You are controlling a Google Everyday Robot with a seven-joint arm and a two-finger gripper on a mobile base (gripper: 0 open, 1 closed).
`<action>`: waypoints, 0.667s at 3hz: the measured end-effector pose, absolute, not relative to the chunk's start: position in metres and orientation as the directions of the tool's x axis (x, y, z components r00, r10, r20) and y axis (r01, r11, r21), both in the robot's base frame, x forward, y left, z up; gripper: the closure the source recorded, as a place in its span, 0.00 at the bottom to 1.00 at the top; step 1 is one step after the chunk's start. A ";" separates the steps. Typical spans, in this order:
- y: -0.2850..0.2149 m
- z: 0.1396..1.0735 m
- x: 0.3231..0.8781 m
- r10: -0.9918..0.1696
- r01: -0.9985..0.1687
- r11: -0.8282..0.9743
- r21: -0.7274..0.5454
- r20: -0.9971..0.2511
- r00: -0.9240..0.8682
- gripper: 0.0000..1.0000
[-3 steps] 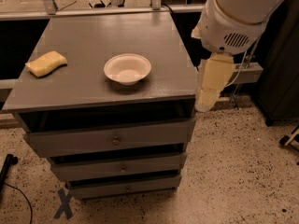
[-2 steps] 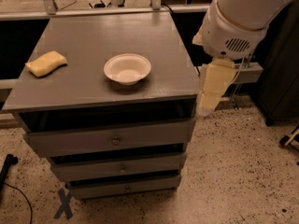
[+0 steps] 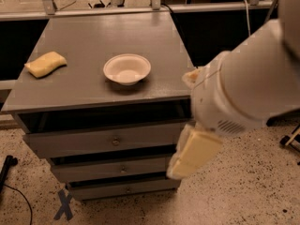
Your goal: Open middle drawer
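The grey cabinet shows three drawer fronts stacked under its top. The middle drawer is the low wide front second from the top, with a small round knob at its centre; its front lines up roughly with the drawers above and below. My gripper, cream-coloured under a big white arm housing, hangs in front of the cabinet's right front corner. It is level with the middle drawer's right end, to the right of the knob. The arm hides that end of the drawers.
A white bowl and a yellow sponge lie on the cabinet top. The top drawer has a bigger knob and the lowest drawer sits near the speckled floor. A blue X marks the floor at front left.
The arm has swung from the cabinet's right side down and toward its front, so the gripper now overlaps the drawers' right end. The cabinet has not moved.
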State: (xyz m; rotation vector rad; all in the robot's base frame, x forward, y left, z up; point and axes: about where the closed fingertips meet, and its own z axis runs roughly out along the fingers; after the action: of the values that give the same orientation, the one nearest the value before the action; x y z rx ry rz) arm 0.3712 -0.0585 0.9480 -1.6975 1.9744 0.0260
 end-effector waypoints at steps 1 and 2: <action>-0.050 0.926 0.362 -0.878 -0.918 0.271 -0.290 -0.465 -0.113 0.00; -0.047 0.935 0.361 -0.884 -0.914 0.260 -0.311 -0.458 -0.096 0.00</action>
State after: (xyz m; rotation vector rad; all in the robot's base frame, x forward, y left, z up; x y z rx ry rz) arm 0.3609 -0.0470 0.9347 -1.6227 1.9763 0.0701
